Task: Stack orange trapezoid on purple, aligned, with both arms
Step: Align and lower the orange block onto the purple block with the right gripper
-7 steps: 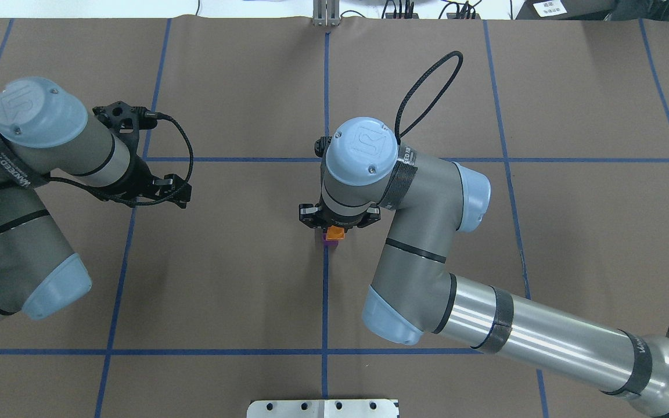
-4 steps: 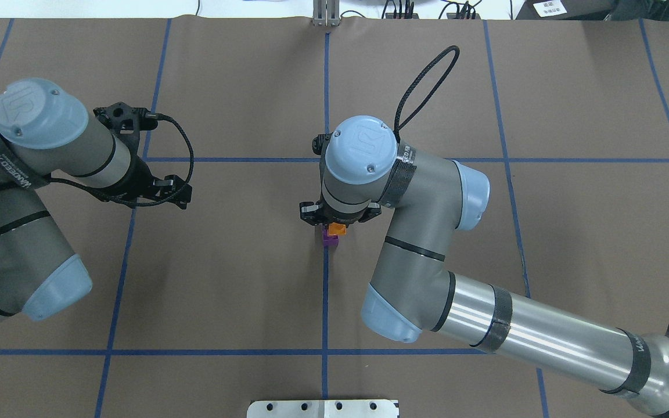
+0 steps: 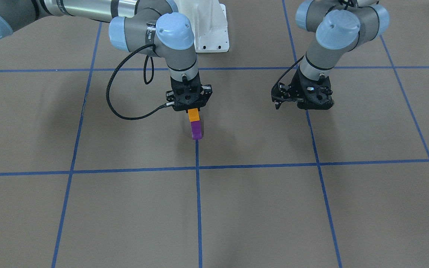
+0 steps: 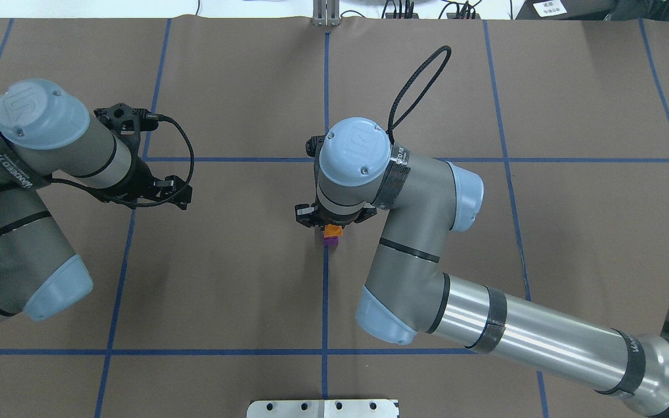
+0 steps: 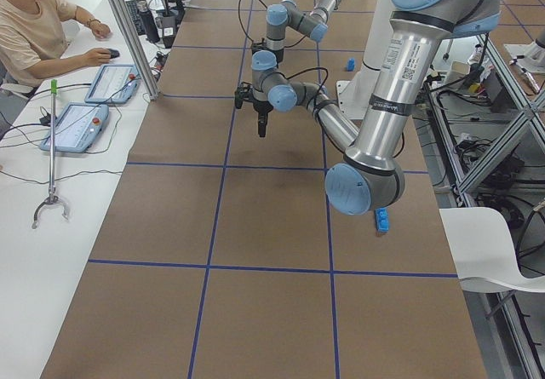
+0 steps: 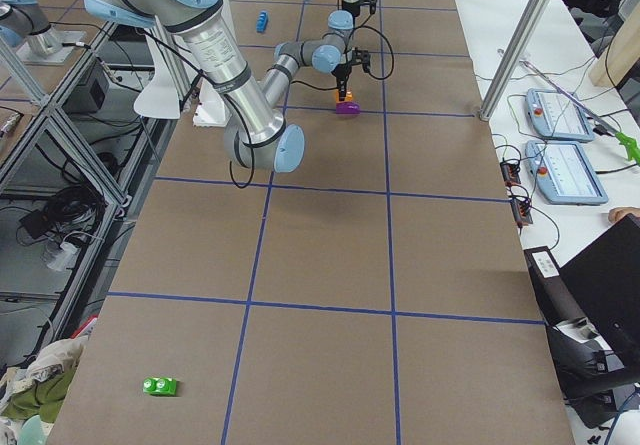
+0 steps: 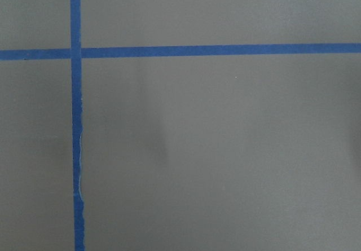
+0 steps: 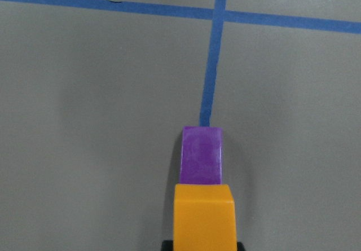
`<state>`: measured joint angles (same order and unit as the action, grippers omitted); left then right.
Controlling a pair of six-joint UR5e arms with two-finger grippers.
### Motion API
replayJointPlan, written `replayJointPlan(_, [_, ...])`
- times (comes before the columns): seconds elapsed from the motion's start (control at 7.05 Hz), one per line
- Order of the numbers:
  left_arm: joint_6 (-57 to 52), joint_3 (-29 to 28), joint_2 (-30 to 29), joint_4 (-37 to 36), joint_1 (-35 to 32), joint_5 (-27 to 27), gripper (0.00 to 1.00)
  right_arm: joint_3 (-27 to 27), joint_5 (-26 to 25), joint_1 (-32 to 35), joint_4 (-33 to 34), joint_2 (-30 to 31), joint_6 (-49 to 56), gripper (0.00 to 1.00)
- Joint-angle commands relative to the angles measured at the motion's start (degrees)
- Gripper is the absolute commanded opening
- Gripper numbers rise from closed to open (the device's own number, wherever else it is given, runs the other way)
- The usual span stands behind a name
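My right gripper (image 3: 193, 111) is shut on the orange trapezoid (image 3: 193, 115) and holds it right over the purple block (image 3: 196, 130), which stands on the table at a blue tape line near the middle. In the overhead view the orange block (image 4: 332, 230) covers most of the purple one (image 4: 330, 242). In the right wrist view the orange block (image 8: 203, 216) hides the near end of the purple block (image 8: 201, 155). I cannot tell whether they touch. My left gripper (image 3: 301, 104) hangs open and empty over bare table, well off to the side.
A blue block (image 5: 381, 219) lies by the left arm's elbow and another blue block (image 5: 350, 64) farther back. A green block (image 6: 160, 386) lies far off at the right end. A metal plate (image 4: 323, 408) sits at the near table edge.
My right gripper has shifted slightly to the left with the orange block, which now sits more squarely over the purple one. The left arm has barely moved.
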<state>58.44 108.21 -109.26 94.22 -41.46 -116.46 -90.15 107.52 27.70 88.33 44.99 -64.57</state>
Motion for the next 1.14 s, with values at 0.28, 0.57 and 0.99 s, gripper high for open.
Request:
replayJointPlan(0.28, [0.1, 0.07, -0.07, 0.0, 0.06, 0.0, 1.0, 1.2, -0.03, -0.28, 0.0, -0.17, 0.76, 0.0])
replayJointPlan(0.57, [0.1, 0.07, -0.07, 0.0, 0.06, 0.0, 1.0, 3.21, -0.03, -0.46, 0.0, -1.21, 2.25, 0.0])
replayJointPlan(0.99, [0.1, 0.16, -0.07, 0.0, 0.06, 0.0, 1.0, 3.58, 0.14, -0.46, -0.26, -1.31, 1.47, 0.0])
